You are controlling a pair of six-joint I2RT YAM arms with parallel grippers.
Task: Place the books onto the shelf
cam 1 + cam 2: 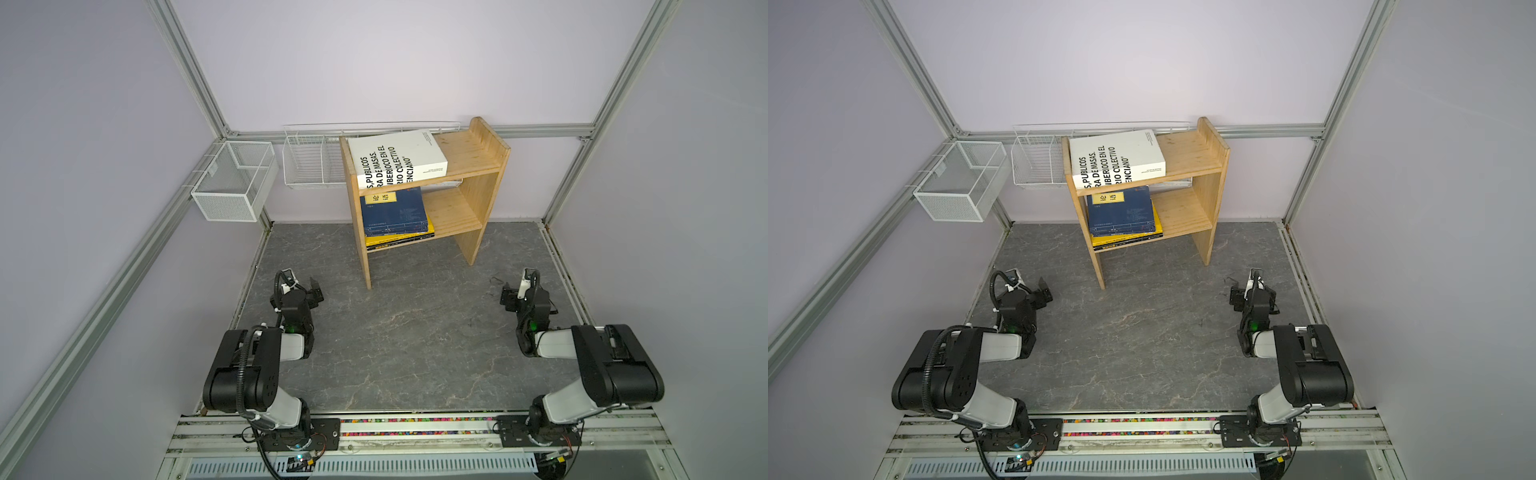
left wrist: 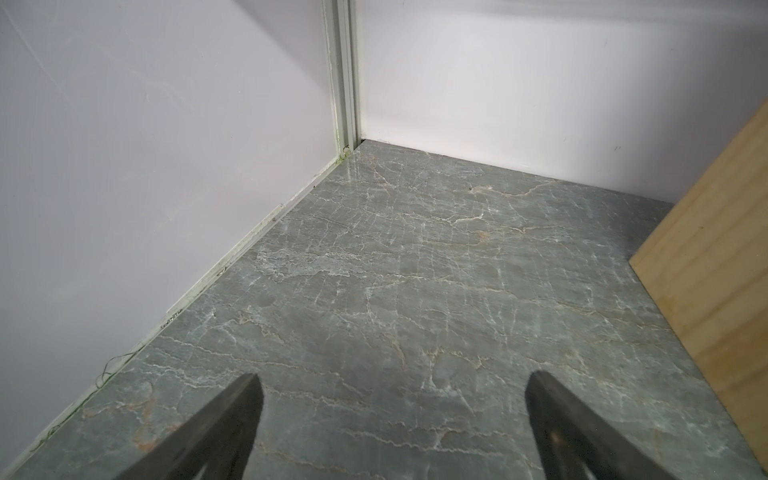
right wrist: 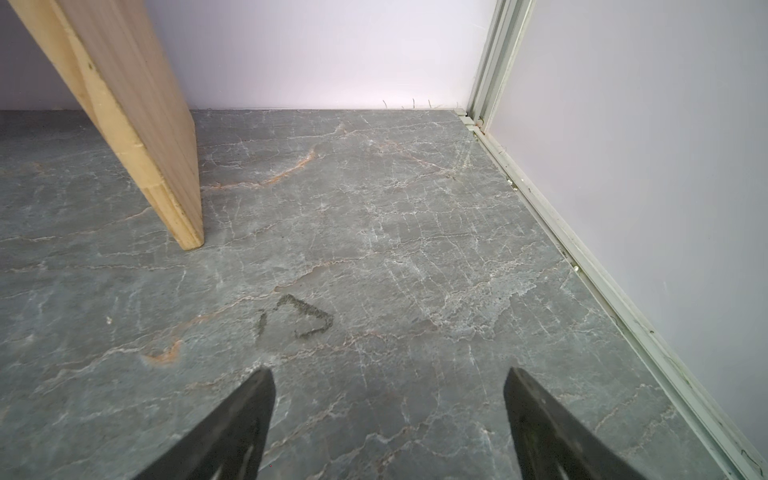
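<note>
Lying on the shelf (image 1: 469, 158), books (image 1: 395, 212) sit ahead between left gripper (image 2: 392, 376) (nearer) and right gripper (image 3: 388, 370), both spread, empty.

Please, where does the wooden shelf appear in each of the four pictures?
In a top view: the shelf, centre back, slightly right.
In a top view: shelf at centre back.
Left wrist view: only one side panel, cut by the frame.
Right wrist view: only one side panel's foot.
Shared landmark: the grey marbled tabletop.

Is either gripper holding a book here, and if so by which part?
Nothing is held. The left gripper and right gripper are both open and empty.
</note>
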